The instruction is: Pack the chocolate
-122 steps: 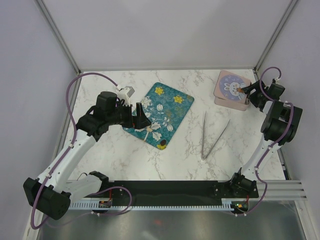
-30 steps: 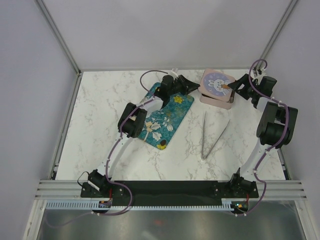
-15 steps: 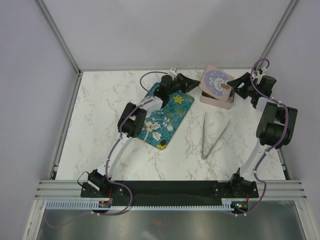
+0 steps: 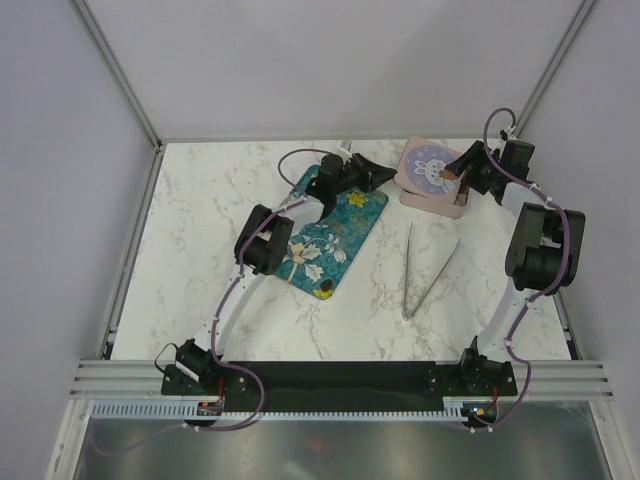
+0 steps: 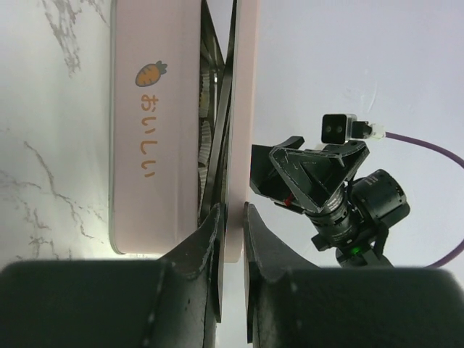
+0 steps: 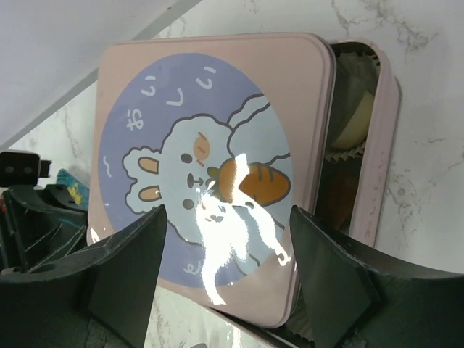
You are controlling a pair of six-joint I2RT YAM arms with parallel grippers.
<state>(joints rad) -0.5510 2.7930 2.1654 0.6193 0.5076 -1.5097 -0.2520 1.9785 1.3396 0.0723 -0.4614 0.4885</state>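
Two tools are set at a pink tin at the far right of the marble surface. The tin's lid, printed with a rabbit and a carrot, is seen shifted off square and raised along one side, so that a gap is left over the base. The left tool is pressed together on the rim of the lid, which is pinched between its fingertips. The right tool is held spread above the lid from the opposite side, one finger on each side of the rabbit print; contact with the lid cannot be told.

Chocolate is seen inside the tin through the uncovered strip, seated in pleated paper cups: one pale piece and a darker one beside it. One small dark piece is left on the near corner of the teal flowered tray, which is crossed by the left arm. Metal tweezers are laid on the surface between tray and right arm, apart from both.
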